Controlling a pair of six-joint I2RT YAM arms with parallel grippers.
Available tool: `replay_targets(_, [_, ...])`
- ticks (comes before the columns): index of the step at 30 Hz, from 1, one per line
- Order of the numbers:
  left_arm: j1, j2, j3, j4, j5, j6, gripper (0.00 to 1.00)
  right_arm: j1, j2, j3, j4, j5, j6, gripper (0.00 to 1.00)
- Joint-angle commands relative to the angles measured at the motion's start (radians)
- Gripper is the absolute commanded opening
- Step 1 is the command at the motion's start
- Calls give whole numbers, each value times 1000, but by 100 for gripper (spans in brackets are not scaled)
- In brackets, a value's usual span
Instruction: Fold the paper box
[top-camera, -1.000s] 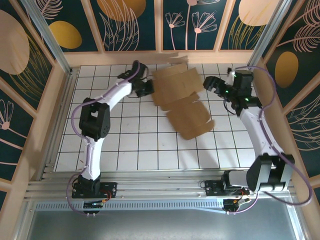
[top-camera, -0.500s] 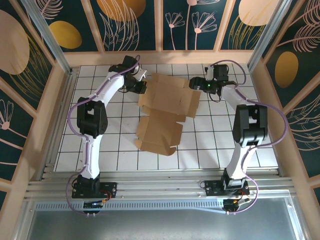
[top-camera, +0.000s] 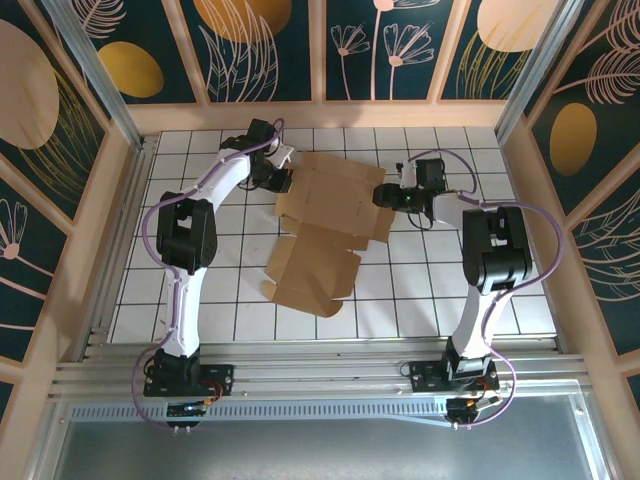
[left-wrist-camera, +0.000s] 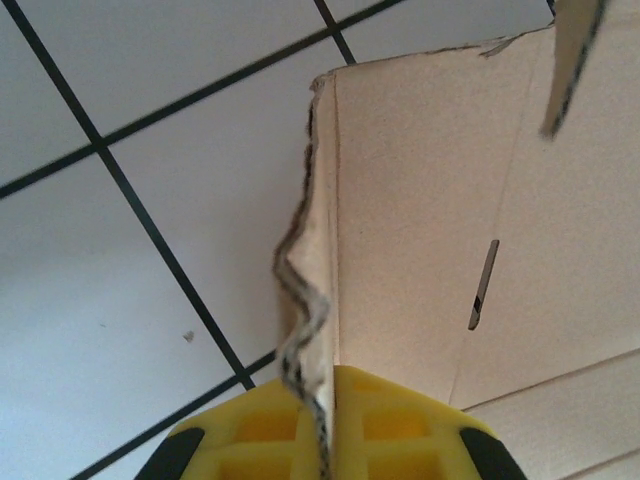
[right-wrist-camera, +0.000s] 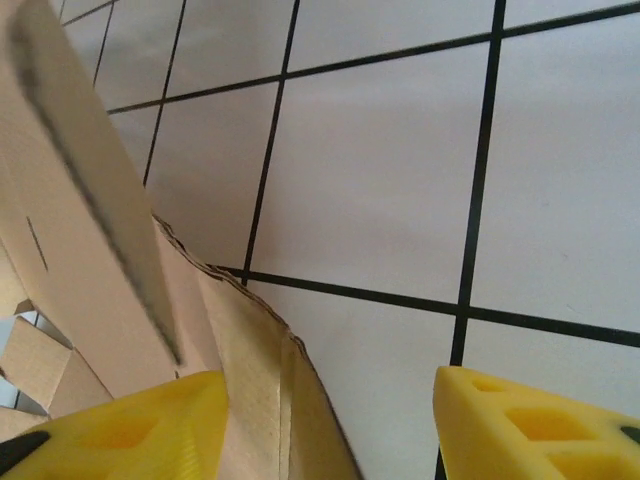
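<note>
Nearest: paper box (top-camera: 330, 215), a flat cut sheet spread across the middle of the tiled table (top-camera: 220, 300). Further back, right gripper (top-camera: 386, 195) at the sheet's right edge, jaws apart, a cardboard edge standing between them, unpinched. Farthest, left gripper (top-camera: 279, 178) clamped tight on the left flap's edge.

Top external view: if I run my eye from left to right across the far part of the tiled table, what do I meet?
Left gripper, pinching the cardboard's left edge → paper box, a flat brown sheet with flaps → right gripper, at the sheet's right edge.
</note>
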Motion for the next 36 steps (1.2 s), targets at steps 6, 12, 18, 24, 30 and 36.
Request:
replay_targets(6, [4, -95, -106, 176, -78, -58, 0, 60, -103, -68, 107, 63, 13, 30])
replay_targets(12, [4, -258, -217, 258, -179, -172, 39, 94, -160, -68, 125, 204, -102, 10])
replay_targets(18, [2, -711, -648, 525, -179, -512, 59, 119, -249, -92, 187, 274, -256, 8])
replay_targets(24, [-70, -995, -1055, 672, -180, -911, 51, 203, -332, -255, 373, 390, -331, 8])
replay_targets(30, [-194, -914, -1093, 694, -163, -995, 40, 304, -369, -452, 597, 533, -294, 8])
replay_targets(36, [-215, -748, -1075, 721, -195, -1055, 22, 406, -380, -592, 753, 621, -301, 10])
